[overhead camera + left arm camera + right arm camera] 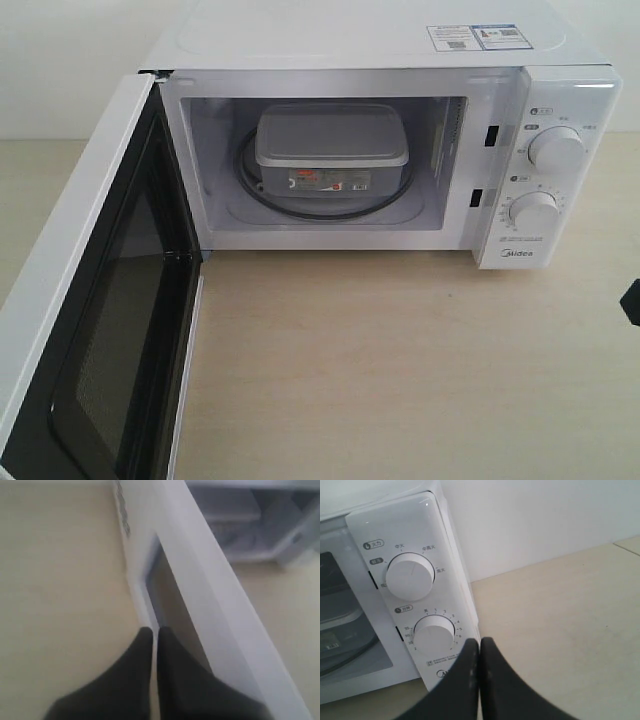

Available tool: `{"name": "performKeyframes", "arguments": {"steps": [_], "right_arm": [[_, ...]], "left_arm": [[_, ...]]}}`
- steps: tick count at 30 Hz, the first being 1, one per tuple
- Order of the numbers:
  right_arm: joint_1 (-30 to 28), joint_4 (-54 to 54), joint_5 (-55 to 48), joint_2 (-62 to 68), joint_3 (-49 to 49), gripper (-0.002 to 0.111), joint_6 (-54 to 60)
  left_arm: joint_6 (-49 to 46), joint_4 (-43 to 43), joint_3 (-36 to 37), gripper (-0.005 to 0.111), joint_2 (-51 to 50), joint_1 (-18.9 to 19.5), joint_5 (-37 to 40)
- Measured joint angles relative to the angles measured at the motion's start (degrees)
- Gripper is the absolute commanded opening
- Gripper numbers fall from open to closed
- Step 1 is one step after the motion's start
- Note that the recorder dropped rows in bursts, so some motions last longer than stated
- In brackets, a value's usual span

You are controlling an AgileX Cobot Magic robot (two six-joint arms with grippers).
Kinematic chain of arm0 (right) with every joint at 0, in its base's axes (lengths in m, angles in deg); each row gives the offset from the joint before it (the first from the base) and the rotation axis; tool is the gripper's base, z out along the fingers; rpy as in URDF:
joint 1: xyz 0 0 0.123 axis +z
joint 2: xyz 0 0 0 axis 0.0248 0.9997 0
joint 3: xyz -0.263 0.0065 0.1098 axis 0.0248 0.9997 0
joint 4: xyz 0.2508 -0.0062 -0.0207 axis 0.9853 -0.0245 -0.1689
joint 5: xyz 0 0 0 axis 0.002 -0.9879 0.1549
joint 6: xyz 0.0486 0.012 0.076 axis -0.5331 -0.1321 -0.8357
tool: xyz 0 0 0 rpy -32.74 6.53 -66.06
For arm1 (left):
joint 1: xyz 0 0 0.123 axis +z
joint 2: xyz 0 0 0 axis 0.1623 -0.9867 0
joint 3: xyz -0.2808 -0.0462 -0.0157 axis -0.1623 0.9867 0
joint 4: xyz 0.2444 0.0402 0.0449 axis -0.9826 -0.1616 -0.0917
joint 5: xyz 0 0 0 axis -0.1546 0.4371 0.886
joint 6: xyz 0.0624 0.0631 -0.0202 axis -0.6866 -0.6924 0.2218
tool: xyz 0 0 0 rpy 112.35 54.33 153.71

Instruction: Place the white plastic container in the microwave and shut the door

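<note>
The white plastic container (332,140) sits on the glass turntable (300,208) inside the white microwave (350,40). Its door (90,300) stands wide open, swung out toward the front left, with the dark window facing inward. In the left wrist view my left gripper (155,630) is shut with nothing between its fingers. Its tips are close against the door's outer side (210,590), near the white bar handle (137,585). My right gripper (479,642) is also shut and empty, out to the right and in front of the control panel (434,634). Only a dark corner of the right gripper (632,300) shows in the exterior view.
The microwave stands on a pale wooden table (400,370) against a white wall. Its control panel has an upper dial (556,148) and a lower dial (533,211). Bare tabletop lies in front of the cavity and to the right of the microwave (560,610).
</note>
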State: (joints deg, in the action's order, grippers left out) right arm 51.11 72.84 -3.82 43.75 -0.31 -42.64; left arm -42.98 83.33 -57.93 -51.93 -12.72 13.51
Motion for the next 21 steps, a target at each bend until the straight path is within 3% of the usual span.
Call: {"name": "performKeyframes", "arguments": {"steps": [3, 7, 14, 21], "right_arm": [[0.0, 0.0, 0.0, 0.0, 0.0, 0.0, 0.0], [0.0, 0.0, 0.0, 0.0, 0.0, 0.0, 0.0], [0.0, 0.0, 0.0, 0.0, 0.0, 0.0, 0.0], [0.0, 0.0, 0.0, 0.0, 0.0, 0.0, 0.0]], "left_arm": [[-5.1, 7.2, -1.6, 0.004, -6.5, 0.0, 8.4], [-10.5, 12.4, -1.8, 0.004, -12.4, 0.0, 13.9], [-15.5, 15.8, -1.8, 0.004, -17.0, 0.0, 14.9], [-23.8, 26.2, -1.8, 0.004, -20.0, -1.0, 14.9]]}}
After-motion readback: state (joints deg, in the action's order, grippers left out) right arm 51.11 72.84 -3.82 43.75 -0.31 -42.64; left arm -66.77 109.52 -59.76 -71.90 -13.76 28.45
